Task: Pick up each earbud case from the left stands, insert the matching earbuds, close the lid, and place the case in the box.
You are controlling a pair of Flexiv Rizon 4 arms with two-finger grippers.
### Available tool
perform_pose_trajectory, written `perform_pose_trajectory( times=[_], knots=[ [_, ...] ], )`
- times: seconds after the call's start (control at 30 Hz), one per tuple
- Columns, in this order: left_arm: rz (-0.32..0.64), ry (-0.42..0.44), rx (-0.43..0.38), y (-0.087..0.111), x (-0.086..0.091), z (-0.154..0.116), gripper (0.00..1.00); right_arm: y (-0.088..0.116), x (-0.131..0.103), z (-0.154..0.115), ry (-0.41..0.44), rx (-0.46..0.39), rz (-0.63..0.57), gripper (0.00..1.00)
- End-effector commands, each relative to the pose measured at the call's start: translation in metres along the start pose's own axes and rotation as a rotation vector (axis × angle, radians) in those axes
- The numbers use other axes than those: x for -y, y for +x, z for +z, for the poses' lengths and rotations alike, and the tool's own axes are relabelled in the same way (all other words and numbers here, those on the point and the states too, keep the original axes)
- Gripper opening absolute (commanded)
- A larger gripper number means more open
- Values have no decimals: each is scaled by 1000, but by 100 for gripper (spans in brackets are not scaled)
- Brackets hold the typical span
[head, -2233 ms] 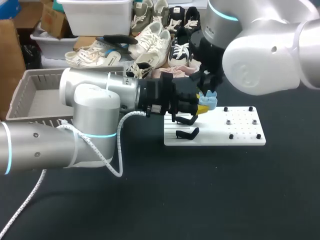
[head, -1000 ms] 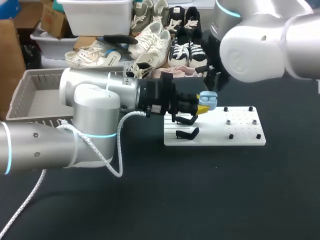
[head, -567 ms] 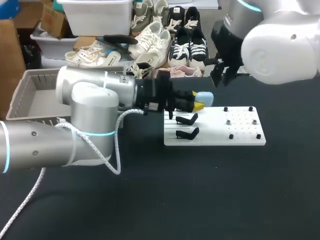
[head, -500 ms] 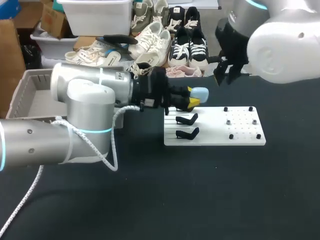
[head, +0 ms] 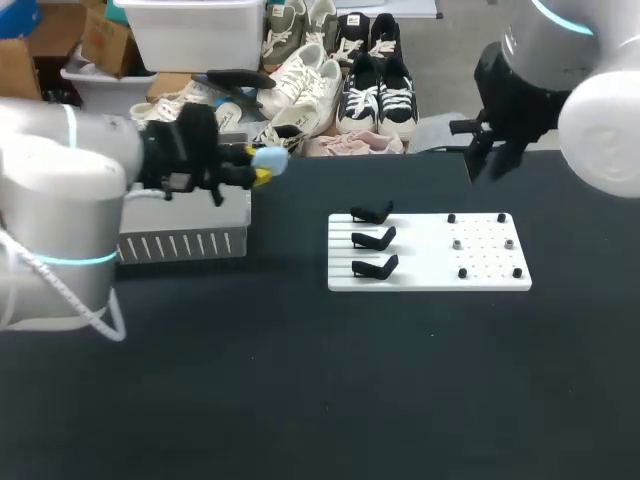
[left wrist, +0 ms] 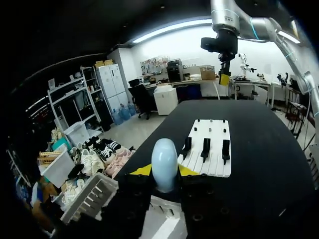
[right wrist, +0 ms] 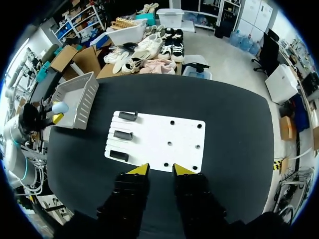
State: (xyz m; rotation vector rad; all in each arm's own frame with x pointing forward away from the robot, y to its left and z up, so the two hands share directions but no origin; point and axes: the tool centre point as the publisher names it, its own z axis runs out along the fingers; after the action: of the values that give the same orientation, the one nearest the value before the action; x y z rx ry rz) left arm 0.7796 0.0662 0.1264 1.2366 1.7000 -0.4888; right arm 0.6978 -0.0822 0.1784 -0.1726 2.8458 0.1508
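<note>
- One earbud case (head: 268, 157), pale blue with its lid closed, is clamped between the two yellow-tipped fingers of the left gripper (head: 263, 168). It is in the air just beside the corner of the basket nearest the board.
- In the left wrist view, the case (left wrist: 164, 169) stands on end between the yellow tips, with a finger touching it on each side.
- One grey slotted basket (head: 185, 243) sits on the table at the left.
- One white board (head: 430, 255) lies in the middle of the table, well apart from the case.
- The board carries three black stands (head: 373, 238) in a row along its left side, all bare.
- Six small pegs (head: 457, 243) stand on the board's right part.
- The left arm comes in from the left with its forearm about level and its fingers pointing towards the board.
- The right arm comes in from the upper right, with its wrist turned down.
- The right gripper (right wrist: 160, 170) hangs above the table behind the board's far right corner. Its fingers are a little apart with nothing between them.
- From the right wrist view, the board (right wrist: 184, 137) lies ahead of those fingers. The basket (right wrist: 79, 97) and the case (right wrist: 60, 107) are further off to one side.
</note>
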Motion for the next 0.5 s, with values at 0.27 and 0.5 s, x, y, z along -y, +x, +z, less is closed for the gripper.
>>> perform_pose_trajectory(
  times=[0.27,0.5],
  knots=[
    [-154,-12,-187,71,-25,-88,0,24,2,-11,31,58,80,27],
    [-223,57,-230,93,-46,-77,0,30,3,-18,47,66,113,27]
  ],
)
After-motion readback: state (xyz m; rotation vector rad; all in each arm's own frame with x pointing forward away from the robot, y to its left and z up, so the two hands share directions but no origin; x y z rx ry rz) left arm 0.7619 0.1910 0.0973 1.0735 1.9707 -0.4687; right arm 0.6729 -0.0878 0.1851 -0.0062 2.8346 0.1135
